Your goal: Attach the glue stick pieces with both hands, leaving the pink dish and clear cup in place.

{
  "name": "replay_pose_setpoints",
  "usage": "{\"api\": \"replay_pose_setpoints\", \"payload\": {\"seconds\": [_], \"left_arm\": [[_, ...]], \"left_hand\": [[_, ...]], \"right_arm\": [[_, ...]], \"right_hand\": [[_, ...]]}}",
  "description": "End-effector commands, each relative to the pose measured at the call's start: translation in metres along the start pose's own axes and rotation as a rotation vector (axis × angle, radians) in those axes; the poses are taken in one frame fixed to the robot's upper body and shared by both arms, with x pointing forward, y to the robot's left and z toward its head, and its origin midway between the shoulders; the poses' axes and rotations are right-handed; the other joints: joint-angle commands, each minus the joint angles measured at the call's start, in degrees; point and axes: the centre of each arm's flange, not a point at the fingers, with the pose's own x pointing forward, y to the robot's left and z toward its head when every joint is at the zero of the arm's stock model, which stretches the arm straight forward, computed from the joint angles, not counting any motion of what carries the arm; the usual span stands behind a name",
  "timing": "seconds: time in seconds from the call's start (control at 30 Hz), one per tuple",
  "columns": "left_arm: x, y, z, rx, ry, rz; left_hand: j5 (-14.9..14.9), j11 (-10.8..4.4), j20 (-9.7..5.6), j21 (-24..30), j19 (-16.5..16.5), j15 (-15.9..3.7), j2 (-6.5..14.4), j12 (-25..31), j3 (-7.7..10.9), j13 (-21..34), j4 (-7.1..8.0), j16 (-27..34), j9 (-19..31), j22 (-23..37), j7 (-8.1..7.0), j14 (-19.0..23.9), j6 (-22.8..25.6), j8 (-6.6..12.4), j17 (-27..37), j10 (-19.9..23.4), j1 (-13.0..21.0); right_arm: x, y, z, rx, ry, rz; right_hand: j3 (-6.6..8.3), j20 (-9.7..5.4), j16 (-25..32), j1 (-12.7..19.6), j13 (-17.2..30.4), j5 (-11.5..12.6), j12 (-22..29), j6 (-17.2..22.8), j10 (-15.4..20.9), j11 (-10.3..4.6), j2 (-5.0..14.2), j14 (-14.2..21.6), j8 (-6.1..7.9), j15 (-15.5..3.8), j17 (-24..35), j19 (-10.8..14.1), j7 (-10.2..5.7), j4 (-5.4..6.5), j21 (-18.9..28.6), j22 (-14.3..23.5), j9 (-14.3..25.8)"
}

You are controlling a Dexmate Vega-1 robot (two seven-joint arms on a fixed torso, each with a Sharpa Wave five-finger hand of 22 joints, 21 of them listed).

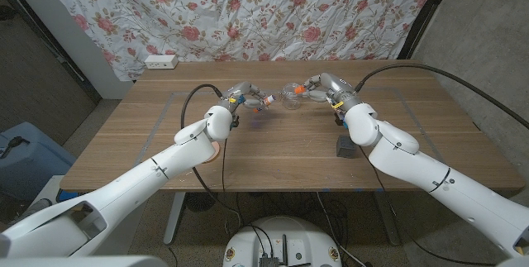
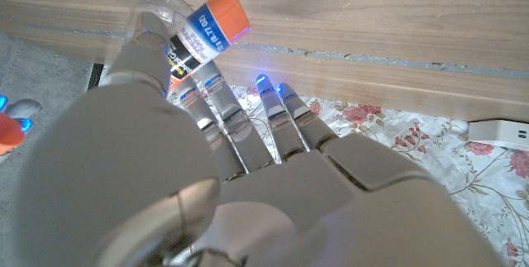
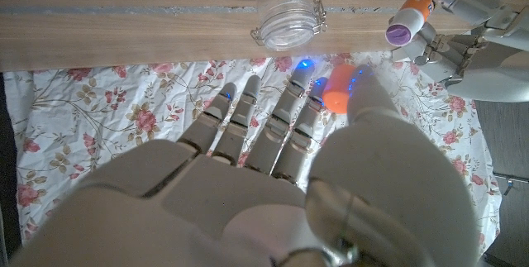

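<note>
My left hand (image 1: 241, 96) holds the glue stick body (image 1: 261, 99) above the table's far middle, pinched near its base (image 2: 207, 31). Its label is white and blue with an orange band, and the open purple tip (image 3: 399, 33) points toward my right hand (image 1: 324, 86). That hand pinches the small orange cap (image 1: 297, 91) between thumb and a finger (image 3: 337, 89). A short gap separates cap and stick. The clear cup (image 1: 289, 97) stands on the table just beneath that gap, its rim showing in the right wrist view (image 3: 288, 19).
A pinkish dish (image 1: 216, 151) peeks out from under my left forearm near the table's front. A small black block (image 1: 345, 147) sits at the right of the wooden table (image 1: 413, 135). A flowered curtain (image 1: 289, 11) hangs behind.
</note>
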Motion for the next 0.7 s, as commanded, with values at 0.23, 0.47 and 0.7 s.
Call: {"api": "replay_pose_setpoints", "payload": {"seconds": [0.23,0.47,0.7], "left_arm": [[0.010,-0.003,0.005,-0.058,-0.056,-0.021],[0.012,-0.006,0.005,-0.066,-0.080,-0.036],[0.011,-0.006,0.004,-0.069,-0.087,-0.039]], "left_hand": [[0.40,0.16,-0.90,0.15,-0.33,-8.31,5.28,0.34,2.28,0.90,1.59,-0.07,0.27,0.07,4.62,-0.46,4.33,-0.15,0.14,2.97,-4.92],[0.40,0.17,-0.88,0.14,-0.43,-8.28,5.28,0.32,2.45,0.90,1.55,-0.06,0.28,0.07,4.68,-0.57,4.26,-0.22,0.13,2.77,-5.14],[0.40,0.18,-0.87,0.13,-0.50,-8.28,5.26,0.31,2.56,0.90,1.49,-0.08,0.28,0.08,4.70,-0.71,4.20,-0.26,0.13,2.66,-5.23]], "right_arm": [[0.012,-0.001,0.012,-0.007,-0.035,0.025],[0.015,-0.006,0.012,-0.006,-0.046,0.050],[0.017,-0.010,0.008,0.004,-0.048,0.077]], "right_hand": [[-0.20,0.06,0.50,-0.35,0.29,0.32,0.01,0.35,0.70,0.00,0.28,0.25,-0.27,-7.64,0.15,0.06,0.00,-0.32,-0.09,0.28,0.14],[-0.26,0.08,0.51,-0.36,0.36,0.34,0.01,0.42,0.75,0.00,0.32,0.20,-0.37,-7.64,0.15,0.04,0.00,-0.36,-0.10,0.29,0.13],[-0.34,0.14,0.46,-0.38,0.51,0.36,0.09,0.46,0.94,0.00,0.37,0.03,-0.53,-7.63,0.14,-0.06,-0.01,-0.41,-0.13,0.29,0.13]]}}
